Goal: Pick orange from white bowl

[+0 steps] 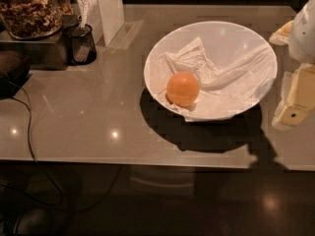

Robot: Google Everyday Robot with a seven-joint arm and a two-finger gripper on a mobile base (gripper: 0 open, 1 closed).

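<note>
One jar of nuts [29, 9] stands upper left. Right of centre, the orange [182, 89] rests on paper [209, 68] inside the white bowl [236, 36]. At the right edge hangs the gripper [294, 104], outside the bowl; it is open.

The orange [182, 88] is a plain, even orange, paler on top where light catches it. It sits against the crumpled white paper [206, 68] in the glossy white bowl [158, 53]. The tabletop [88, 112] is a shiny greyish tan, dotted with small white reflections and marked by the bowl's black shadow. The gripper [297, 100], at the right edge beside the bowl, is cream-yellow with one dark round spot. The glass jar [29, 9] shows mottled brown nuts. The mesh cup [81, 44] and cable [28, 127] are black.
</note>
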